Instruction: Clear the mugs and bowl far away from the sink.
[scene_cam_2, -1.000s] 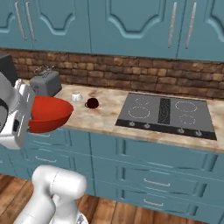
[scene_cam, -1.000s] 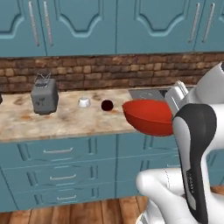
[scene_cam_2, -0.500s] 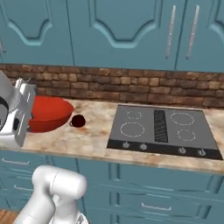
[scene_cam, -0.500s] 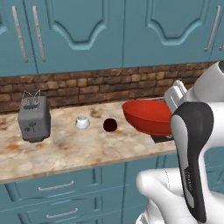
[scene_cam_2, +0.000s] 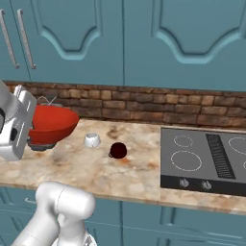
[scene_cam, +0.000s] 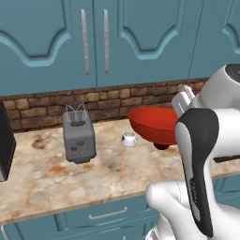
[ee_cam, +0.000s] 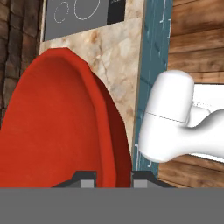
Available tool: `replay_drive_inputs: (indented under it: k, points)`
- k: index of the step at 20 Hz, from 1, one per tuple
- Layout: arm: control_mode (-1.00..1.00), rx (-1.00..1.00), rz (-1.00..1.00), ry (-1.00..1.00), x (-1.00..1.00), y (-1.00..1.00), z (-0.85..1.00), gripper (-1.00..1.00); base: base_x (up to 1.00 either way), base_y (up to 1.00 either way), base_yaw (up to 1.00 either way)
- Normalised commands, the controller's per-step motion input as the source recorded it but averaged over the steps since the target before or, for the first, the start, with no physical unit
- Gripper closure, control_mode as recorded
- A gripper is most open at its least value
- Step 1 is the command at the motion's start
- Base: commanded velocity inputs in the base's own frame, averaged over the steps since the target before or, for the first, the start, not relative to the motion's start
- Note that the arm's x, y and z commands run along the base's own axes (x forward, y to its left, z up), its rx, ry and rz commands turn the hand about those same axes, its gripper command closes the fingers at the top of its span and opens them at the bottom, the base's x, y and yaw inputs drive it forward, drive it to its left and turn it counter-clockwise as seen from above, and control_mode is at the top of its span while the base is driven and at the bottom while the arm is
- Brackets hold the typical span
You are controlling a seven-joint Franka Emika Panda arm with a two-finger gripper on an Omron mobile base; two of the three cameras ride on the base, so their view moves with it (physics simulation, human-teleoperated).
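My gripper [ee_cam: 113, 178] is shut on the rim of the glossy red bowl [scene_cam: 152, 124], which hangs tilted just above the counter. From the right base view the bowl [scene_cam_2: 50, 125] sits beside my white hand at the left. The white mug [scene_cam: 129, 138] stands on the counter just left of the bowl, and it shows as the white mug [scene_cam_2: 92, 140] from the other side. The dark maroon mug [scene_cam_2: 117, 150] stands a little to its right; the bowl half hides the maroon mug [scene_cam: 161, 146] in the left base view. The sink is out of view.
A grey toaster [scene_cam: 78, 136] stands on the marble counter [scene_cam: 51, 183] left of the mugs. A dark appliance [scene_cam: 4, 145] is cut off at the far left edge. The black stovetop [scene_cam_2: 206, 161] lies to the right, with a brick backsplash and teal cabinets behind.
The whole picture has shifted as the base drove: counter, toaster and mugs now appear closer. The bowl has stayed in my gripper at the same spot beside the arm.
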Motion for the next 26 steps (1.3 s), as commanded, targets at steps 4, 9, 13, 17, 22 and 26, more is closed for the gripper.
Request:
replay_drive_inputs:
  k: [4, 9, 13, 17, 22, 26]
  points:
    - [1.0, 0.0, 0.0, 0.0, 0.0, 0.0, 0.0, 1.0, 0.7, -0.02, 0.0]
    - [1.0, 0.0, 0.0, 0.0, 0.0, 0.0, 0.0, 1.0, 0.49, -0.02, 0.0]
    - [1.0, 0.0, 0.0, 0.0, 0.0, 0.0, 0.0, 1.0, 0.12, -0.22, 0.14]
    - [1.0, 0.0, 0.0, 0.0, 0.0, 0.0, 0.0, 1.0, 0.06, -0.16, 0.14]
    - [-1.0, 0.0, 0.0, -0.06, -0.19, 0.0, -0.04, 1.0, -0.04, 0.0, 0.0]
    - [-1.0, 0.0, 0.0, -0.09, -0.51, 0.0, -0.27, 1.0, 0.0, 0.0, 0.0]
